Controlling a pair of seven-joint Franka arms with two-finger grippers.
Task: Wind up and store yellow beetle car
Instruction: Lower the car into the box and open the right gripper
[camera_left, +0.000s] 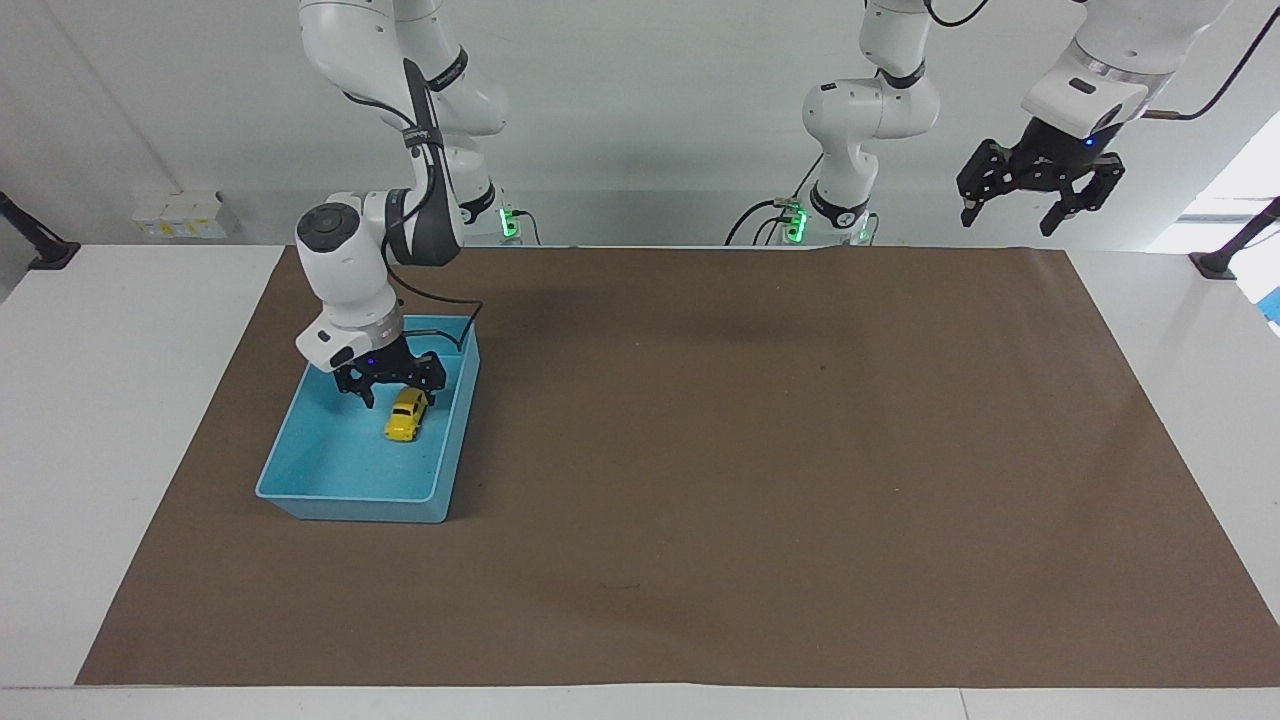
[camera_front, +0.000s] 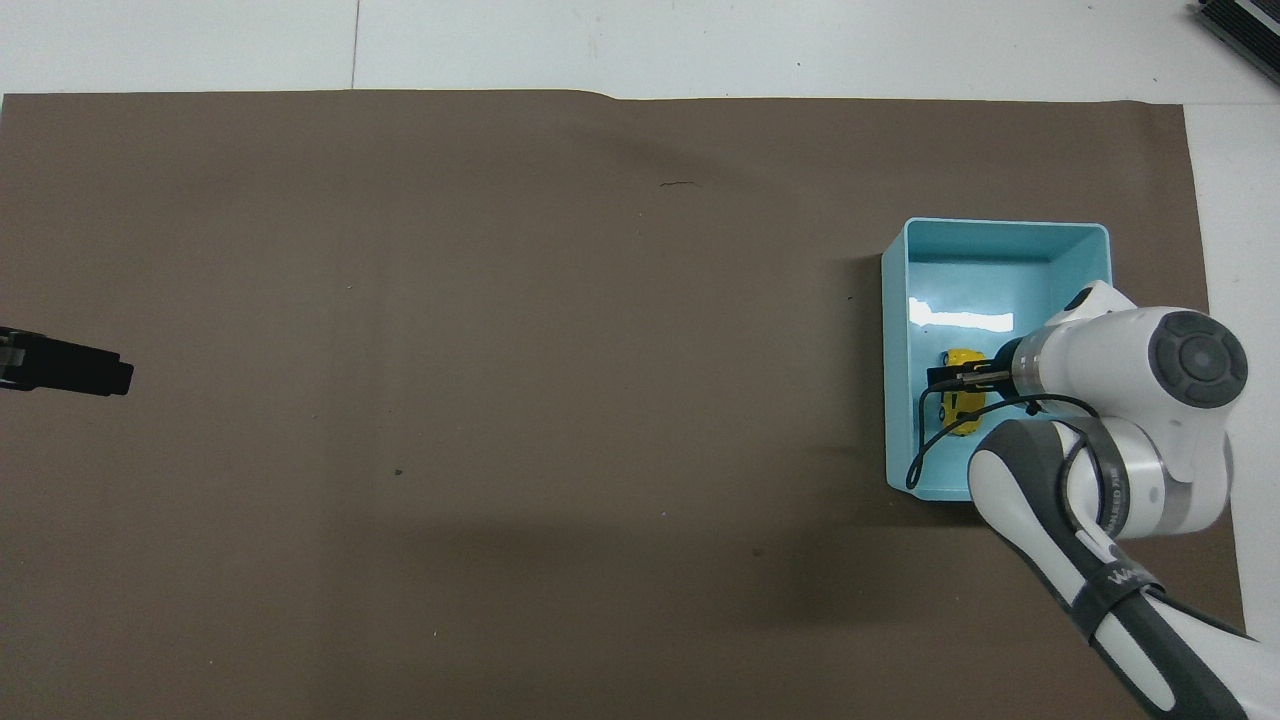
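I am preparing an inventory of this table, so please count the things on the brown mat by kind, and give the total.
Toy car: 1, the yellow beetle car, lying in the bin under the open right claw
Bin: 1, the light blue bin, at the right arm's end of the mat
Total: 2

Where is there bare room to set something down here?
Nearly the whole brown mat is bare, from the blue bin to the left arm's end. The only crowded spot is the bin, holding the yellow beetle car under the right gripper, jaws open. The left gripper waits raised.
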